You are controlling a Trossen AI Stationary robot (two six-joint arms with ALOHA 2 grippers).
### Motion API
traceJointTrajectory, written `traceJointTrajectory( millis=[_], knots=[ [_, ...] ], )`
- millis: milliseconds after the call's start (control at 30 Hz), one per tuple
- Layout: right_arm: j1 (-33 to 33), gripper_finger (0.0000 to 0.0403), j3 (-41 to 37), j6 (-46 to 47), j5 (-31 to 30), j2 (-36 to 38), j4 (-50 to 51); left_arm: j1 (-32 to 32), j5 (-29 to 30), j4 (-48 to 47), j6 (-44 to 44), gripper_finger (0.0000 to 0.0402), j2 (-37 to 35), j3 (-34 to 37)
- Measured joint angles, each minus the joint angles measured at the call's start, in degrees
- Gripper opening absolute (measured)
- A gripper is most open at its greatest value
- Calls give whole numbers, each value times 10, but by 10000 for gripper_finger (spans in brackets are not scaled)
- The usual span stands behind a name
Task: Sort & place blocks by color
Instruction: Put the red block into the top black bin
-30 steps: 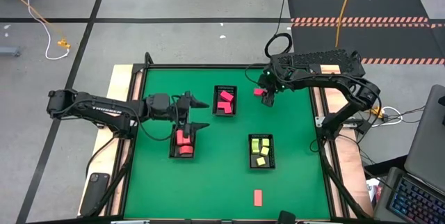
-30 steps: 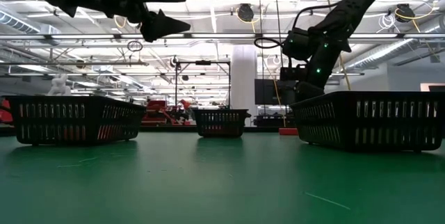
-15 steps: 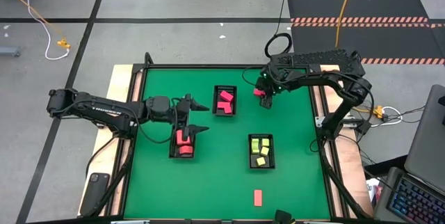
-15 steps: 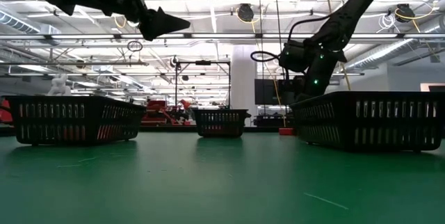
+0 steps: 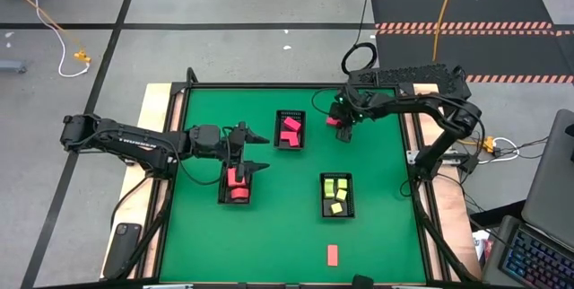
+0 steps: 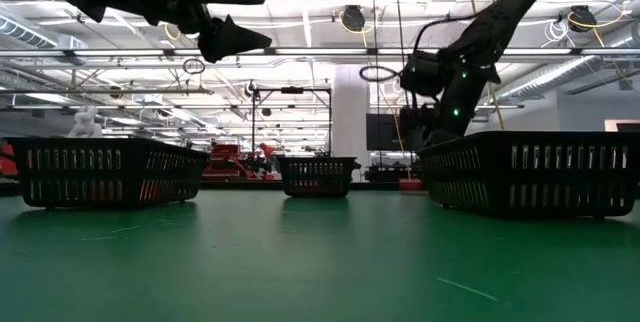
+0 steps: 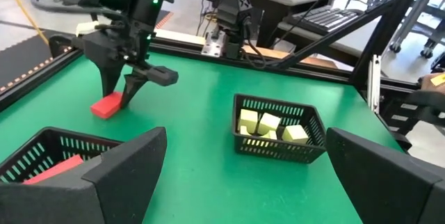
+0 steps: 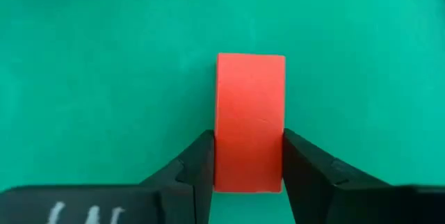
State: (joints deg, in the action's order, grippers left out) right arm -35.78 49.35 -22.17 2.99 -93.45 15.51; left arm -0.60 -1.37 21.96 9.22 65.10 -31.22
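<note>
My right gripper [image 5: 340, 128] is near the table's far edge, right of the far black tray [image 5: 289, 130], which holds pink-red blocks. It is shut on a pink-red block [image 8: 250, 106], which also shows in the left wrist view as the block [image 7: 106, 104] on the green mat. My left gripper [image 5: 265, 151] hovers open above the left tray [image 5: 237, 184], which holds red blocks. The right tray [image 5: 337, 196] holds pale yellow blocks. One salmon-orange block [image 5: 332, 254] lies flat on the mat near the near edge. My right gripper pinches the pink-red block between its two fingers [image 8: 200, 163], on the block's two long side faces at one end [image 8: 249, 172]. It comes from above, pointing down and slightly slanted. The block [image 7: 106, 104] appears to lie on the mat.
Three black mesh trays stand on the green mat, seen as tall baskets in the low view [image 6: 100, 170]. The right tray is also seen in the left wrist view [image 7: 278, 128]. Wooden borders frame the table [image 5: 191, 118]. Open mat lies along the near edge around the salmon-orange block.
The right arm's elbow has drawn in toward the table, and its gripper has stayed at the pink-red block, shifting only slightly. The left arm has kept still.
</note>
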Motion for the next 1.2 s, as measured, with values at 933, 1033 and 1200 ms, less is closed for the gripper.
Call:
traceJointTrajectory(
  millis=[933, 1033, 1200],
  knots=[
    [194, 123, 95, 87, 30, -24, -216, 0, 76, 5, -29, 394, 0, 0],
    [194, 123, 124, 84, 30, -57, -171, 0, 75, 3, -29, 394, 0, 0],
    [194, 123, 140, 80, 30, -90, -146, 0, 74, -8, -29, 394, 0, 0]
  ],
)
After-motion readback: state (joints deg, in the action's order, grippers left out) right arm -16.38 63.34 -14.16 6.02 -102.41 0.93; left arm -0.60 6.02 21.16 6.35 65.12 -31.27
